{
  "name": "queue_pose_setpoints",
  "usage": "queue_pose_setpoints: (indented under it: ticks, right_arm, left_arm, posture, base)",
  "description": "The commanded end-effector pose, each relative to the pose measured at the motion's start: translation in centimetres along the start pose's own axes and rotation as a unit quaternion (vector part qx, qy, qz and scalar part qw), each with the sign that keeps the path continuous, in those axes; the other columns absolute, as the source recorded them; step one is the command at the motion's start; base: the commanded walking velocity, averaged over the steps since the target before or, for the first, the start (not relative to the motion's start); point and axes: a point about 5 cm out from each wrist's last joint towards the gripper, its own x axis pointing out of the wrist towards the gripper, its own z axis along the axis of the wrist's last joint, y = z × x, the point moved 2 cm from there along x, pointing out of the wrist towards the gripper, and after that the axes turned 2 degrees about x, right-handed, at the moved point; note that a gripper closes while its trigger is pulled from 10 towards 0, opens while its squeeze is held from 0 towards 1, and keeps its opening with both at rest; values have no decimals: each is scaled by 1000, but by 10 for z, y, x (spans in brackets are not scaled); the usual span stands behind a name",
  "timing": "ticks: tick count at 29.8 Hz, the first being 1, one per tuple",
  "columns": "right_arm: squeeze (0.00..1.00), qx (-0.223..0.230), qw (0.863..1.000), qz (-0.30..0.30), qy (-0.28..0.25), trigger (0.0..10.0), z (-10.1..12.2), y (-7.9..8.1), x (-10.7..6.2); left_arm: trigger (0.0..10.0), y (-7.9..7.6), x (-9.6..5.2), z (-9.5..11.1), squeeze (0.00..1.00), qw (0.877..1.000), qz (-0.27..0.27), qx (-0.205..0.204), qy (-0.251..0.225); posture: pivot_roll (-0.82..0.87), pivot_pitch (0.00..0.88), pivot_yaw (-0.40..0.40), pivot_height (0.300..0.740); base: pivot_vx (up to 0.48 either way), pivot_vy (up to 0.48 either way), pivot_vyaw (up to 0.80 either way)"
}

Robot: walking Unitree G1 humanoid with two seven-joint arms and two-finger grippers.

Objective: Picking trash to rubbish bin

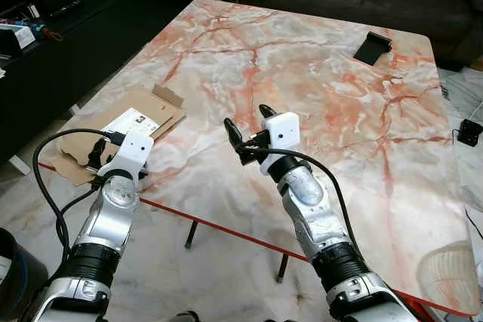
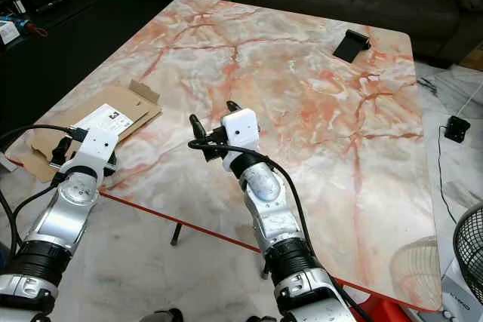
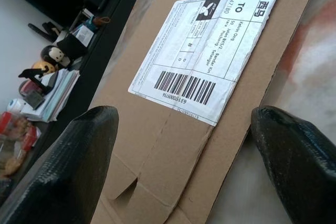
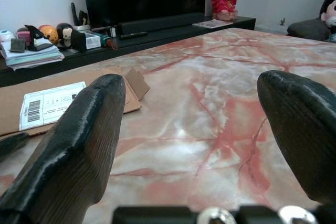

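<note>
1. With jaws spread wide, left gripper hovers just over flattened cardboard box at tabletop's near left corner; white shipping label faces up.
2. Right gripper jaws also apart, holding nothing, above near-edge middle.
3. Judgement: cardboard lies flat, so catch the part overhanging the left edge, not the flat face.
4. Open marble beyond; black stand far right corner, well apart.
</note>
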Motion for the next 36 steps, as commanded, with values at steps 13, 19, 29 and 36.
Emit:
queue_pose_setpoints:
  ticks: [13, 19, 29, 36]
  right_arm:
    - [0, 0, 1000, 2, -1, 10000, 1, 0, -1]
    - [0, 1, 1000, 2, -2, 10000, 1, 0, -1]
    - [0, 0, 1000, 1, -3, 10000, 2, 0, -1]
    - [0, 0, 1000, 1, -3, 10000, 1, 0, -1]
  left_arm:
    - [10000, 1, -1, -7, 0, 1000, -9, -15, 16]
    - [10000, 1, 0, -9, 0, 1000, -10, -16, 21]
    - [10000, 16, 3, -15, 0, 996, 27, -71, 38]
    - [10000, 32, 5, -15, 0, 988, 64, -134, 40]
  posture:
    - [145, 151, -36, 740]
    - [147, 149, -36, 740]
    - [146, 150, -35, 740]
    - [144, 150, -36, 740]
  base:
    - [0, 0, 0]
    - [0, 0, 0]
    - [0, 0, 0]
    - [0, 0, 0]
